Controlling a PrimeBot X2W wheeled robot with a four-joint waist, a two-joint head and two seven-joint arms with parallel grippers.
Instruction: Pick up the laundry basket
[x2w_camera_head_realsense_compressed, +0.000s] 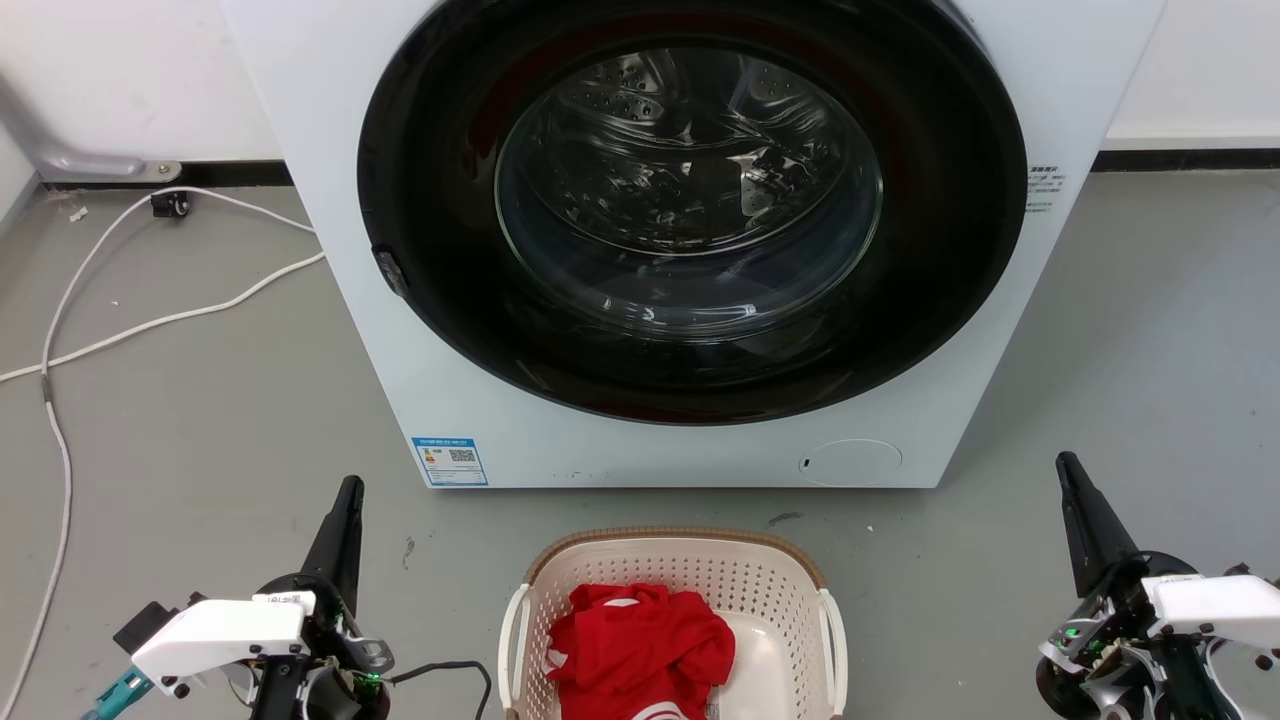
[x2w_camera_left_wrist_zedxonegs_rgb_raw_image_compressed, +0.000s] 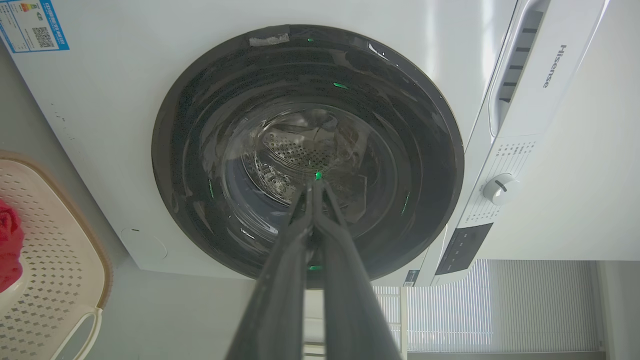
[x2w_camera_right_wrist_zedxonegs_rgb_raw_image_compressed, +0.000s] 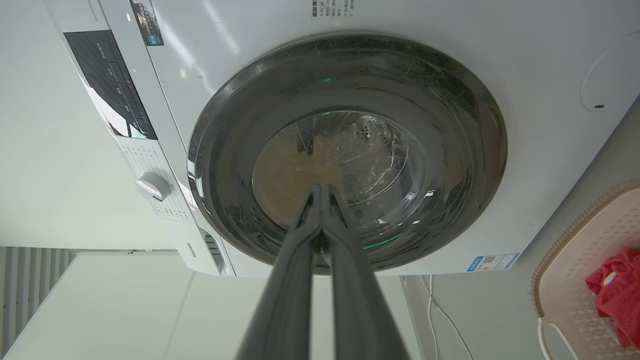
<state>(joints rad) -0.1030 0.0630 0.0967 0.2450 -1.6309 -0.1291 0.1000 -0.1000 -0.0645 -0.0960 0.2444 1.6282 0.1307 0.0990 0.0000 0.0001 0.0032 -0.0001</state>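
Flanking cream perforated plastic laundry basket (x2w_camera_head_realsense_compressed: 690, 575) on grey floor (x2w_camera_head_realsense_compressed: 200, 450) before white washing machine (x2w_camera_head_realsense_compressed: 620, 455) | holding left gripper (x2w_camera_head_realsense_compressed: 349, 495) and right gripper (x2w_camera_head_realsense_compressed: 1070, 472) pinched together, empty | reaching, grasping, lifting all pending

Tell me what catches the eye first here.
The washer, with its big dark round door, dominates the top centre. Below it on the floor, a cream basket holds a bright red garment. The left gripper and right gripper flank the basket, fingers shut, touching nothing.
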